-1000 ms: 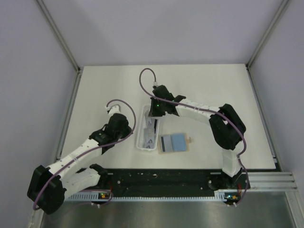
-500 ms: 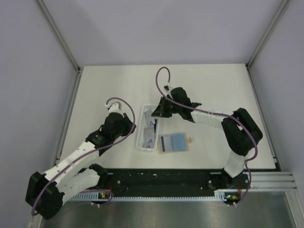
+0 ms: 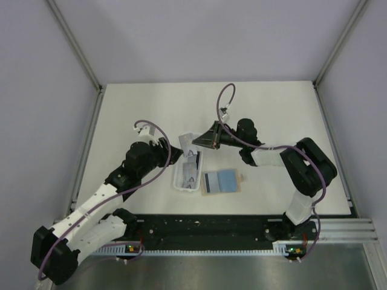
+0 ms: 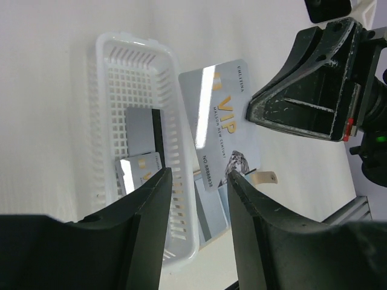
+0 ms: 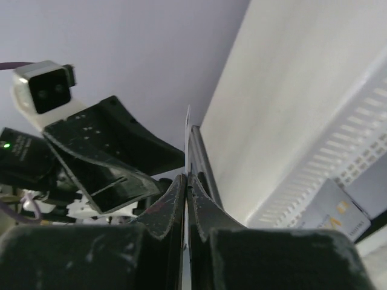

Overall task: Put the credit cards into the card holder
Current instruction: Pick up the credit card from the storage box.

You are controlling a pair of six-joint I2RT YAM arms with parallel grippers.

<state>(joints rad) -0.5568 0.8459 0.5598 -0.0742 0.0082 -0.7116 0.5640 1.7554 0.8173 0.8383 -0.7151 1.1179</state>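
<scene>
My right gripper is shut on the edge of a silvery credit card, holding it in the air over the far end of the tray. In the left wrist view this card shows gold "VIP" lettering and hangs from the right gripper. Seen from the right wrist, the card is edge-on between the shut jaws. My left gripper is just left of the card, and in its own view it is open with nothing between its fingers. The card holder lies open, blue side up, with a black-striped card on its left part.
A white slotted plastic tray lies between the arms. It holds more cards. The holder's tan tab points right. Grey walls and metal rails close in the table.
The right gripper lifted a card out of the tray and stayed over the far end. The left arm reached toward the tray and its jaws opened.
</scene>
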